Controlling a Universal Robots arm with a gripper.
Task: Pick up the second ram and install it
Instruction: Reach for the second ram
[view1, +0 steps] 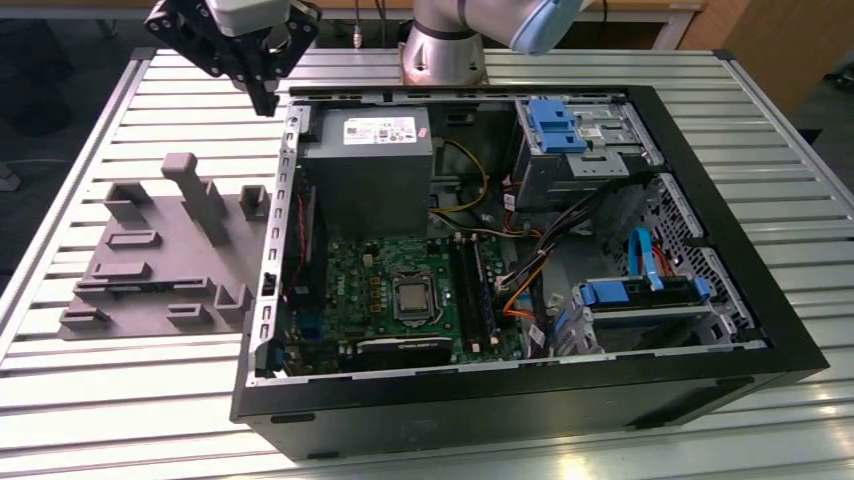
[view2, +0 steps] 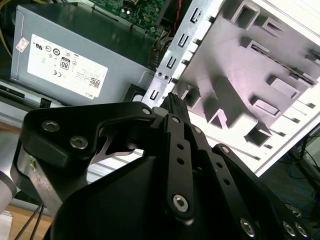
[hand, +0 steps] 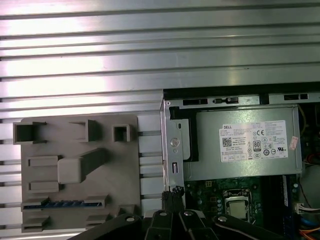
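Second ram (hand: 62, 203): thin blue strip, seated in grey holder (hand: 120, 175) slot.
Gripper (view1: 266, 104): pressed together, empty, over far corner of open case (view1: 534, 400).
Surface: ribbed metal table (view1: 134, 420).

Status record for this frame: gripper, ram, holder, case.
gripper: gripper, jaws shut and empty, above the computer case wall beside the power supply
ram: second ram seated in a grey holder slot, ungrasped
holder: on the table, at the exterior view's left of the case
case: open, motherboard exposed
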